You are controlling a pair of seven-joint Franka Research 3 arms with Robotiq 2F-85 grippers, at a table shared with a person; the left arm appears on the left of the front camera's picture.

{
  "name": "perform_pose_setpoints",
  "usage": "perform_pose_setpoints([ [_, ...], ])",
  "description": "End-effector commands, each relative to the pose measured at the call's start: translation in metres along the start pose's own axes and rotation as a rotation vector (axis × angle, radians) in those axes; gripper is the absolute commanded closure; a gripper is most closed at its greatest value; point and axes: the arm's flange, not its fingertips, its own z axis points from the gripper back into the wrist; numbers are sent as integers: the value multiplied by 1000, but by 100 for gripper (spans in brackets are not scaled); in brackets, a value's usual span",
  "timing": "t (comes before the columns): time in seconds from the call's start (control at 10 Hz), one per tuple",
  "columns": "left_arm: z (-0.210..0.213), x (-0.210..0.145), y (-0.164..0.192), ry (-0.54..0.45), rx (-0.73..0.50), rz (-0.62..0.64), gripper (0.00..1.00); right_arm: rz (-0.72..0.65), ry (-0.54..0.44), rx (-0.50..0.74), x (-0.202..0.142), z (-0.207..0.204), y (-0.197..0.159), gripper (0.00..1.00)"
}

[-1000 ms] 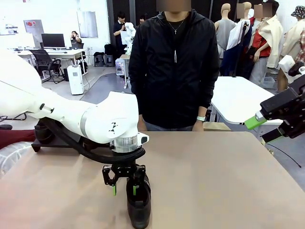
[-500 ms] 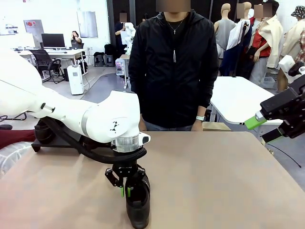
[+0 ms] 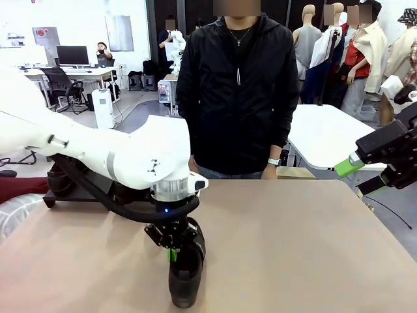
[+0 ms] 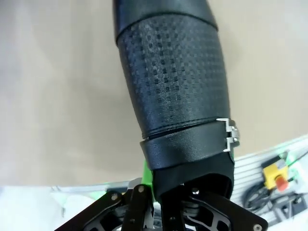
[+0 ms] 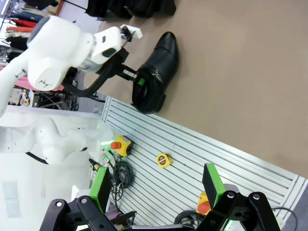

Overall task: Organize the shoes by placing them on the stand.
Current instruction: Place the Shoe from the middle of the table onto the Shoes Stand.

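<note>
Shoe (image 3: 185, 274): bottom centre of front view, on table (image 3: 293, 248), near edge; heel now swung slightly toward picture left versus earlier frames. Textured upper, strap, metal buckle (image 4: 232, 134) visible in left wrist view.
Left gripper (image 3: 172, 244): earlier open astride shoe collar, now clamped on collar. Left arm enters from picture left, wrist pointing down.
Right gripper (image 3: 355, 176): mid-right edge, above table side, fingers spread, holding nothing, unchanged.
Person (image 3: 238, 91): standing behind far edge.

Shoe (image 3: 185, 277): black leather, higher-cut, embossed vamp, buckled strap with silver buckle, upright on its sole on the table's near edge, left of centre, toe pointing away
</note>
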Motion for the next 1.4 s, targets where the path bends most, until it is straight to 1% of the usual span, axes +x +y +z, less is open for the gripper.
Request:
perform_pose_setpoints([
  [0.0,43,-36,30,-51,70,-142,100,23,-4,32,2,2,1,0],
  [0.1,64,-53,46,-124,109,-210,100,23,-4,32,2,2,1,0],
  [0.2,80,-65,64,-194,104,-233,100,23,-4,32,2,2,1,0],
  [0.3,98,-77,92,-255,90,-232,100,23,-4,32,2,2,1,0],
  [0.4,117,-84,129,-292,82,-237,100,23,-4,32,2,2,1,0],
  [0.5,132,-88,172,-329,71,-188,100,23,-4,32,2,2,1,0],
  [0.6,139,-98,221,-354,53,-203,100,23,-4,32,2,2,1,0],
  [0.7,141,-104,253,-333,76,-148,100,23,-4,32,2,2,1,0],
  [0.8,143,-112,279,-348,52,-106,100,23,-4,32,2,2,1,0],
  [0.9,145,-115,300,-358,-4,2,100,23,-4,32,2,2,1,0],
  [1.0,146,-111,311,-350,-119,93,100,23,-4,32,2,2,1,0],
  [1.1,145,-116,300,-344,27,-60,100,23,-4,32,2,2,1,0],
  [1.3,145,-116,300,-344,27,-60,100,23,-4,32,2,2,1,0],
])
